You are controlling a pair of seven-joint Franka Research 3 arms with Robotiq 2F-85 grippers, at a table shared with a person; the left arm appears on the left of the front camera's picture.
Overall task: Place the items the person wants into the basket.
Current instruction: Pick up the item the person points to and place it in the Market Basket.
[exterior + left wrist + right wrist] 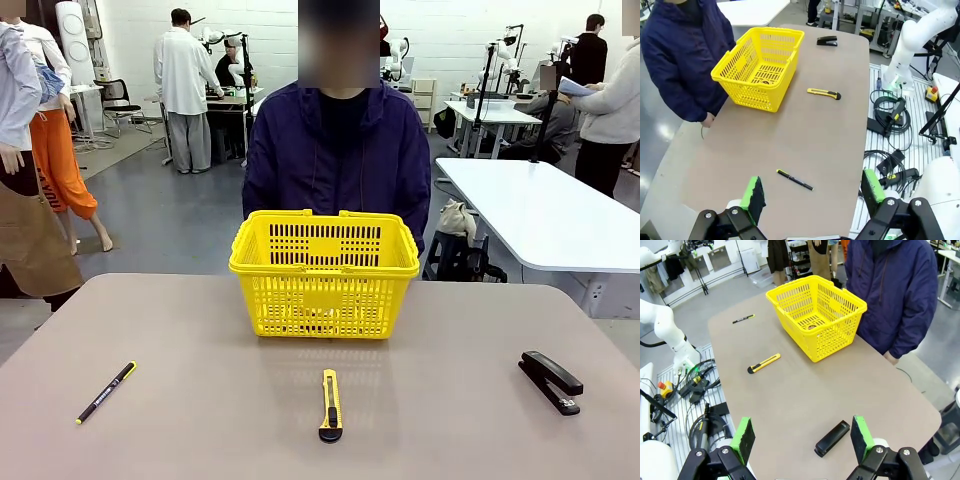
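**Both pincers empty, knife waiting on the tabletop**

The left pincer (812,192) and the right pincer (801,438) hang high above the beige tabletop (200,330), jaws spread wide and holding nothing.

The yellow plastic lattice-walled shopping basket (320,300) stands at 12 o'clock, just in front of the person in the dark navy-purple zip jacket (335,150). A small dark thing (811,326) lies on the basket floor, too small to identify. From the basket, the slim yellow-black utility knife (331,405) lies at 6 o'clock. It is well apart from the thin black pen with yellow ends (106,392) at 8 o'clock and the black stapler (551,381) at 4 o'clock.

No pick seems to be under way: the arms look parked, and the person's hands rest at the table edge without pointing. The knife is the likely next item. Taking it calls for one arm to descend over it, set the jaws across its narrow body, close, and carry it toward 12 o'clock over the basket rim before letting go.
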